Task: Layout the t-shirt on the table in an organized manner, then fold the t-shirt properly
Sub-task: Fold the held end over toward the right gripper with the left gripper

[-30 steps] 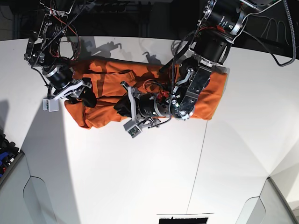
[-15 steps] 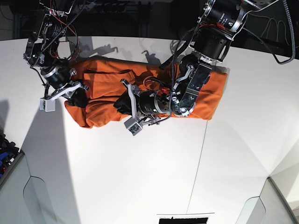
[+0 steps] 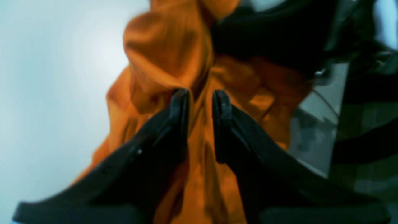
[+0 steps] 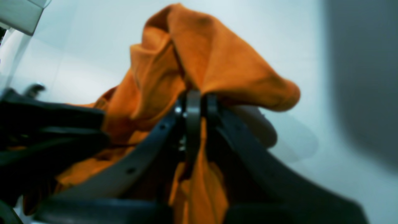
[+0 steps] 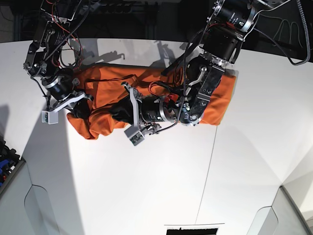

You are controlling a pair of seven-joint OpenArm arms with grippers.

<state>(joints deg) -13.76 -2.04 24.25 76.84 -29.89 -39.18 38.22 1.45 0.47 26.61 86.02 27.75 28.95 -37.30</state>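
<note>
T-shirt [image 5: 105, 88] middle hidden behind the left arm [image 5: 161, 110]; wrist views blurred.

Robotics lab, by the look of it. Large white table [image 5: 146, 186] with a thin dark seam, bare and purpose-built — no household clutter. Two arms hang over its far edge, loose red and black cables [image 5: 61, 19] trailing from them. Beyond the far edge — dark equipment racks [image 5: 122, 14]. At the left edge, a bin of small parts [image 5: 6, 159].
</note>
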